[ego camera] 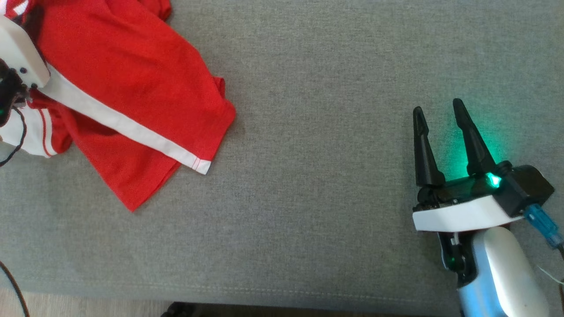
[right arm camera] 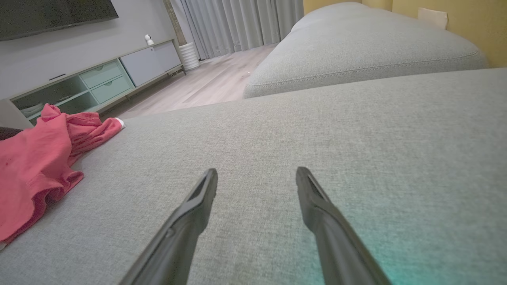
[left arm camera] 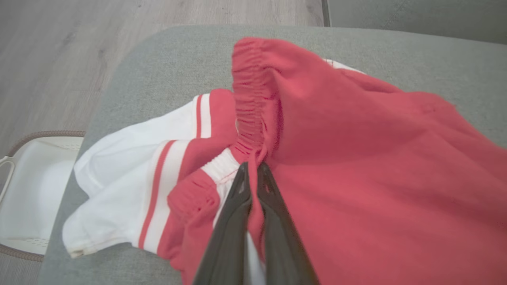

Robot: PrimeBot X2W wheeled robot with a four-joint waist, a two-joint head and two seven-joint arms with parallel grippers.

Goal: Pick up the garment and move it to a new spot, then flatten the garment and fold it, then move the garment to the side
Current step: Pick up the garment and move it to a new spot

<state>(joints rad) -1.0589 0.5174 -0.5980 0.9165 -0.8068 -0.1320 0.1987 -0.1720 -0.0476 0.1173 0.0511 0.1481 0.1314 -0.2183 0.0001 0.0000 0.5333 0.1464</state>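
one garment waistband pinched in left pincer

grey woven sofa seat, second cushion beyond it. pale wood-plank floor. low tv cabinet (mint drawers, open shelves) under a dark screen on a grey wall. grey curtains, yellow wall behind the cushion. white basket on the floor beside the sofa.

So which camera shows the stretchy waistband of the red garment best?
The left wrist view: the ruffled waistband sits up close, with the left gripper shut on it. The head view shows mostly the garment's flat red cloth and white stripe; the right wrist view shows it as a far-off crumpled heap.
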